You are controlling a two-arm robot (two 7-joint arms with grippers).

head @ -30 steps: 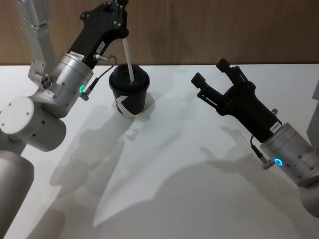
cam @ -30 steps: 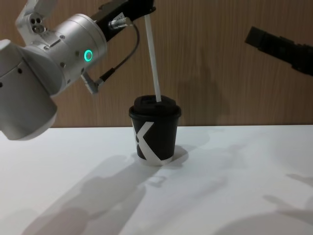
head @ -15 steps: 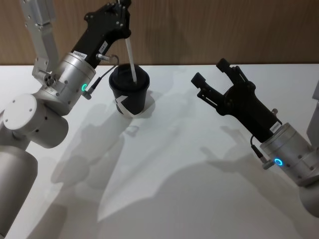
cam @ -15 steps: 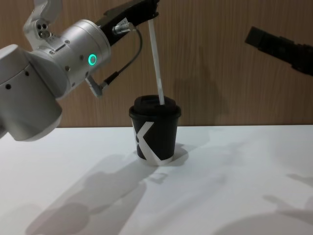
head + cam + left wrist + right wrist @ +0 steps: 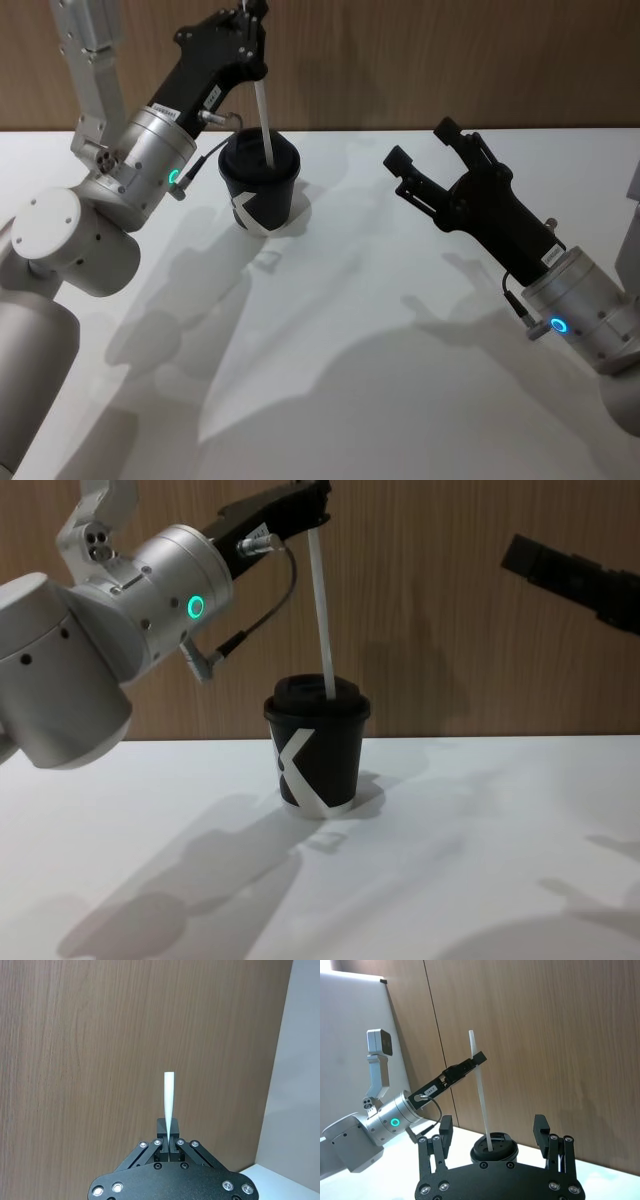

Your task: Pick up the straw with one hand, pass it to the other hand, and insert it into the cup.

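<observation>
Left gripper (image 5: 479,1058) pinches the straw (image 5: 481,1097) — lower end in the cup (image 5: 494,1149) — right gripper (image 5: 493,1132) spread wide

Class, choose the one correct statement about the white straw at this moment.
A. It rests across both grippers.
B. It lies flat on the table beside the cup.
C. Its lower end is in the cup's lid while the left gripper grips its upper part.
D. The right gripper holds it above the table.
C: the straw runs down into the lid of the cup, its upper part pinched by the left gripper; the right gripper is open and holds nothing.
</observation>
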